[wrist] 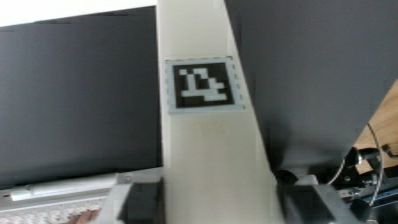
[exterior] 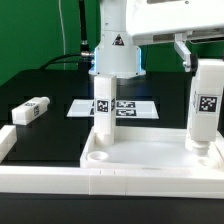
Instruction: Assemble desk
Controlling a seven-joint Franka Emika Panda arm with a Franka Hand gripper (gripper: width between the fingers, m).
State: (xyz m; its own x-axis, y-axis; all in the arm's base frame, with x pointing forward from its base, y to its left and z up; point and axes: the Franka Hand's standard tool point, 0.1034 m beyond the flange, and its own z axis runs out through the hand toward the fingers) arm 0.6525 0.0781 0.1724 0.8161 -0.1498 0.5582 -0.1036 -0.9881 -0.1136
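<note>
The white tabletop (exterior: 140, 168) lies at the front, hollow side up. One white leg (exterior: 102, 108) stands upright in its corner on the exterior view's left. My gripper (exterior: 197, 58) is shut on a second white tagged leg (exterior: 207, 103), held upright with its lower end at the tabletop's corner on the exterior view's right. In the wrist view this leg (wrist: 210, 120) runs between both fingers (wrist: 143, 200) of my gripper (wrist: 221, 200). A third leg (exterior: 30, 110) lies loose on the black table on the exterior view's left.
The marker board (exterior: 125, 108) lies flat behind the tabletop, in front of the robot base (exterior: 116, 55). A long white border rail (exterior: 35, 176) runs along the front and up the exterior view's left side.
</note>
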